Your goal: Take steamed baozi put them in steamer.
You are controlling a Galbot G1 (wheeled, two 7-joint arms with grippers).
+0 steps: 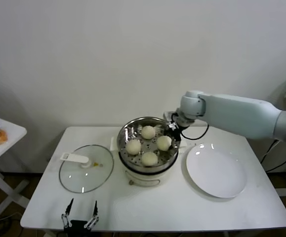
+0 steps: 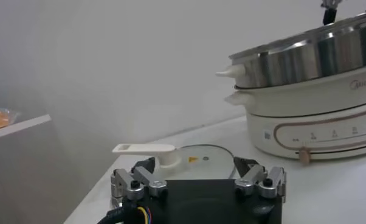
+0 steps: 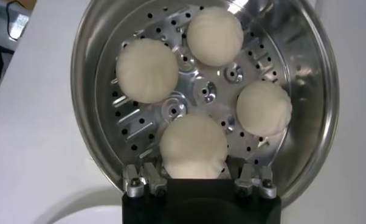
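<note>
Head view: all four baozi [image 1: 148,145] were inside the steamer [image 1: 124,133], which stood near the middle of the table [image 1: 182,207], closer to its back edge. The plate [image 1: 216,172] toward the right edge had nothing on it. The right gripper [image 1: 173,129] hung at the steamer's right rim, right by the nearest bun, and still had to back out up and to the right.

Left wrist view: the left gripper [image 2: 198,176] was parked low at the table's front-left edge, jaws spread wide and empty, with the lid [image 2: 171,155] just beyond it.

Right wrist view: the right gripper [image 3: 198,182] had its fingers [image 3: 138,181] apart on either side of the closest bun [image 3: 193,146]. I couldn't tell if the pads were touching it or had already let go.
</note>
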